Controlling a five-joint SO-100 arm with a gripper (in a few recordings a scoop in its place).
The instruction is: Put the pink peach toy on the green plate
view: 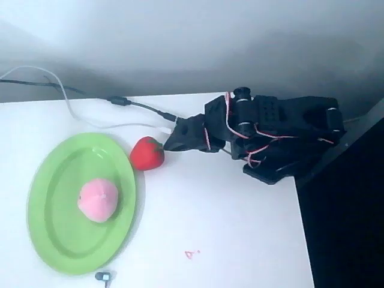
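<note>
The pink peach toy lies on the green plate, a little right of the plate's middle. The plate rests at the left of the white table. My black gripper is folded back at the upper middle, its tip pointing left and close to a red strawberry toy that sits just off the plate's upper right rim. The tip looks closed with nothing in it, but the fingers are dark and hard to separate.
Cables run along the table's back edge toward the arm. The arm's black body fills the upper right. The table's right edge drops to a dark area. A small dark object lies by the plate's bottom.
</note>
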